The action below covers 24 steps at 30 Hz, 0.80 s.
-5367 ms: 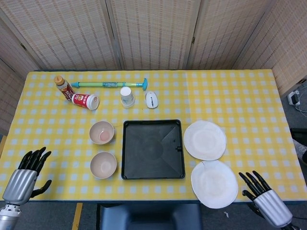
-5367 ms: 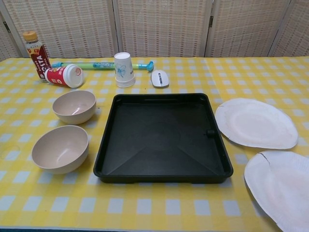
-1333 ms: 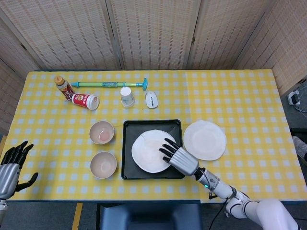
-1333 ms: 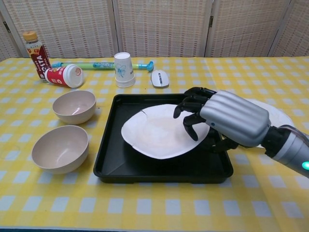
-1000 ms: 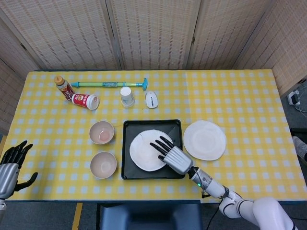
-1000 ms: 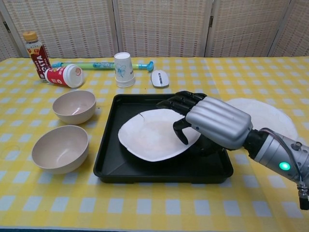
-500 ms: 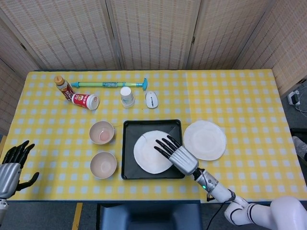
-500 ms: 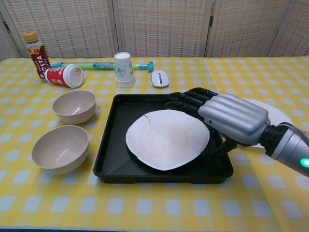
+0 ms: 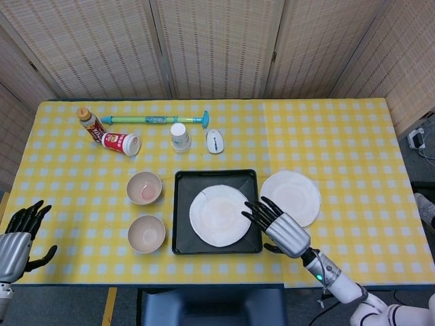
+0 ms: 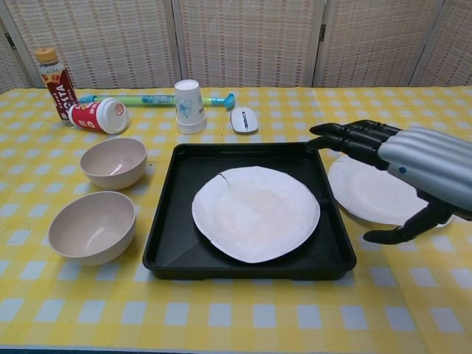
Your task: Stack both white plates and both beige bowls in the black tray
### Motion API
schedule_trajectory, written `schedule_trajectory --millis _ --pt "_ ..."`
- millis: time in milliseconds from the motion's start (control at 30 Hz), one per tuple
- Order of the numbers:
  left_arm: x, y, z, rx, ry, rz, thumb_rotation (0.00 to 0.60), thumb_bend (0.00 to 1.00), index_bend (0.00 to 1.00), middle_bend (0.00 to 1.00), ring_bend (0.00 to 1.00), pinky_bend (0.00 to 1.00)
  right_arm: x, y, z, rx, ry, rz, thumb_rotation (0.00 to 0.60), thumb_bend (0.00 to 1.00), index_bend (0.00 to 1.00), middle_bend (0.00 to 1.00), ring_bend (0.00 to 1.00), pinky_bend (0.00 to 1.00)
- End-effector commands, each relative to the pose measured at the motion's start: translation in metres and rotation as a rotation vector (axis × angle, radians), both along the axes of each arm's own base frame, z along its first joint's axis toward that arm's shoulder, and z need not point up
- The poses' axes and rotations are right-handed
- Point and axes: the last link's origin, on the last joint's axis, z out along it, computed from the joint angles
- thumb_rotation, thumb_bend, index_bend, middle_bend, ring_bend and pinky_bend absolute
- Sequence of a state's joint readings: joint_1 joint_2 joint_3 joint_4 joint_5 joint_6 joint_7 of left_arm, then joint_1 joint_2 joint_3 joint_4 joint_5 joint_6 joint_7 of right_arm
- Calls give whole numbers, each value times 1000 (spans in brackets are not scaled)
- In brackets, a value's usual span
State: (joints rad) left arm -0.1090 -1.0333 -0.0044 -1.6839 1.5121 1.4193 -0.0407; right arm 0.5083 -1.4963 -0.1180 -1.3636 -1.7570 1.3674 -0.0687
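One white plate (image 9: 219,214) flat in black tray (image 9: 182,244); second plate (image 9: 296,193) just right of it on bench (image 9: 340,149). Right hand (image 9: 285,229) fingers spread, empty; left hand (image 9: 17,234) likewise. Two beige bowls (image 9: 145,187) left of tray, unobstructed.

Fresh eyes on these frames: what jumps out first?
Probably the black tray at table centre with one white plate lying in it. Next, the right hand, silver with black fingers spread, hovering over the second white plate just right of the tray. Two beige bowls wait left of the tray.
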Motion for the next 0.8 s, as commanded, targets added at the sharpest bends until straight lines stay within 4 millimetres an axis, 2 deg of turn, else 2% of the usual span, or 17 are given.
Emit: schedule_trajectory --millis 33,167,367,600,800 --pt "1 0 -1 -4 2 -1 600 371 0 14 0 0 -40 25 30 -112 -8 -35 600 199 124 0 0 0" --pt "2 0 -3 -10 8 -8 600 371 0 14 0 0 -76 38 36 -196 45 -93 600 200 172 0 0 0" --pt "3 0 -8 -32 24 -9 600 371 0 14 0 0 -115 48 31 -221 42 -182 600 199 267 0 0 0" --pt "4 0 -10 -39 24 -11 600 372 0 14 0 0 -128 44 25 -241 -17 -204 600 199 382 0 0 0" --pt "6 2 -13 -37 23 -14 600 390 0 16 0 0 -136 36 17 -232 -16 -238 600 211 417 0 0 0"
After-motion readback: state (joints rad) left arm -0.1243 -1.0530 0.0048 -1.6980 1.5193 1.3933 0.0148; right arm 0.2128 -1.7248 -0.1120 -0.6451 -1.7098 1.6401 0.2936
